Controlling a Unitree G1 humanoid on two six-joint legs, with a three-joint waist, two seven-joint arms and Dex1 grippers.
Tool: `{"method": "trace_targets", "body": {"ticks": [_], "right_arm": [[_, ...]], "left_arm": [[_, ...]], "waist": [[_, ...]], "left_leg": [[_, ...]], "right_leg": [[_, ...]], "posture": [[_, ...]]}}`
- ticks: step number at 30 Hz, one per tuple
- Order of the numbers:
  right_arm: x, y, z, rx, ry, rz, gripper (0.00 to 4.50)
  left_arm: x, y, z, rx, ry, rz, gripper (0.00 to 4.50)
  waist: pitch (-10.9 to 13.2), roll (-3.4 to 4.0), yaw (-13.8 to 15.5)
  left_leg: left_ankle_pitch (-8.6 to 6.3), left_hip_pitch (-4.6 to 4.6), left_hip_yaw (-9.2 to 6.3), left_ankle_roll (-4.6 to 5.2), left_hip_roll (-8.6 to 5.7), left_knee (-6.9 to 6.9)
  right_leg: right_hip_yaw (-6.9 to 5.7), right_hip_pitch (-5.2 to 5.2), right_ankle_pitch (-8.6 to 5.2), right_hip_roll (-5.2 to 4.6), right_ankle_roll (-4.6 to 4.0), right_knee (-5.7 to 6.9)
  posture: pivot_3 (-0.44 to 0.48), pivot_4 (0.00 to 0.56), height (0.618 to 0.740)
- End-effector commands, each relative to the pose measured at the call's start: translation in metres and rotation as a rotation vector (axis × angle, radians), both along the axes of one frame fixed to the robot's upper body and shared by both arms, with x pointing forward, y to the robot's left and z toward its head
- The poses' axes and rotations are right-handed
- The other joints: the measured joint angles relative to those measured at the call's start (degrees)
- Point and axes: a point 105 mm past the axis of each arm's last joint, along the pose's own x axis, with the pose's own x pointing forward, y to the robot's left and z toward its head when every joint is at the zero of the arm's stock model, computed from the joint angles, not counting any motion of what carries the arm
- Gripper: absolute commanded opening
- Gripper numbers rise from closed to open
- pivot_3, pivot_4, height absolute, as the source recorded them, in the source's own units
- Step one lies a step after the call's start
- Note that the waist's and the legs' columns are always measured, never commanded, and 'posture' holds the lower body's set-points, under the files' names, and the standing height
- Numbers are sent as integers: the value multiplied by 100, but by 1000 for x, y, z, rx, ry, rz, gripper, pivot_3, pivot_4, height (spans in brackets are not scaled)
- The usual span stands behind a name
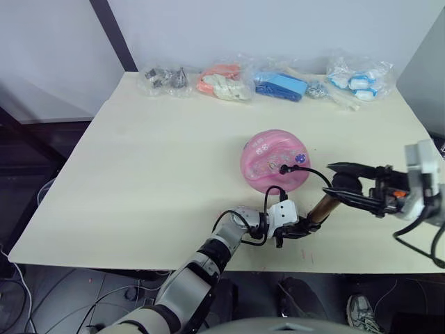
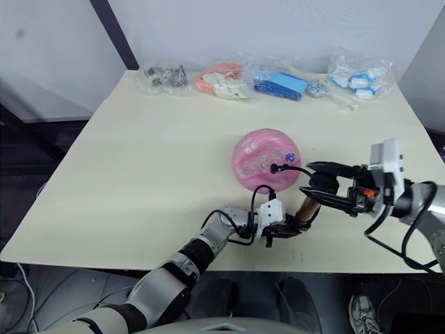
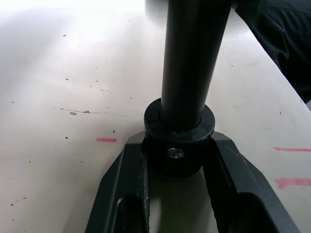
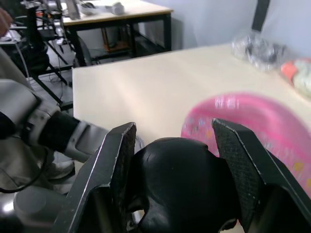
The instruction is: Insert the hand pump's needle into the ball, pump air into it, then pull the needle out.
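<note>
The pink ball rests on the table, right of centre. The hand pump leans beside it, near the front edge, its bronze barrel tilted. My left gripper is shut on the pump's black bottom cap. At the other end, my right gripper is shut on the black T-handle. The thin black hose arcs from the pump to a small black fitting pressed against the ball's near side. The needle pin itself is hidden at the ball's surface.
Several clear bags line the far edge: grey parts, orange and white items, blue pieces, blue-white items. Small red marks dot the table by the pump. The table's front edge runs just to the near side of my left gripper.
</note>
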Motion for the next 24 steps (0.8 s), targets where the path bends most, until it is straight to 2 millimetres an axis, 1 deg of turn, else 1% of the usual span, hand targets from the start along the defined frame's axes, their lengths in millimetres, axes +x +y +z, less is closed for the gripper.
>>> {"method": "trace_targets", "body": {"ticks": [1,5,9,13,16,18,19,21,24], "right_arm": [[-14,-1,33,17,-77,65,2022],[-21,-8,54,0,-83,97,2022],[-25,-9,75,2,-76,123,2022],[-26,-8,84,9,-56,135,2022],[-24,-6,80,16,-38,138,2022],[-21,-5,68,-2,-29,133,2022],[-19,-3,58,-13,-18,132,2022],[-17,0,43,-20,-5,127,2022],[-13,2,26,-10,12,107,2022]], "left_arm": [[1,8,-13,39,42,41,1073],[1,7,-13,39,43,37,1073],[0,7,-14,39,46,38,1073],[0,7,-15,41,44,32,1073],[-2,8,-17,45,41,26,1073],[-2,7,-17,46,39,22,1073],[-3,6,-17,44,39,21,1073],[-4,5,-17,42,39,20,1073],[-4,5,-17,40,39,22,1073]], "waist": [[0,0,10],[3,3,27],[4,3,48],[7,3,77],[6,5,86],[5,5,88],[5,3,88],[1,3,84],[-7,16,73]], "left_leg": [[0,0,1,1,0,0],[-1,-2,2,2,1,1],[-2,-3,5,4,4,1],[-4,-11,4,6,5,2],[-4,-44,0,7,6,6],[-3,-61,0,7,5,10],[-3,-62,2,7,5,12],[-3,-60,3,7,4,13],[-3,-52,9,7,3,12]], "right_leg": [[1,0,0,0,1,-1],[1,0,1,0,1,-4],[3,0,1,-1,1,-7],[2,-4,2,-3,2,-12],[0,-34,5,-3,5,-12],[1,-51,11,-3,11,-12],[2,-53,13,-3,12,-11],[3,-49,14,-2,15,-11],[7,-44,14,-2,17,-11]], "posture": [[0,150,736],[0,150,736],[0,150,736],[0,150,736],[0,150,736],[0,150,736],[0,150,736],[0,150,736],[0,150,736]]}}
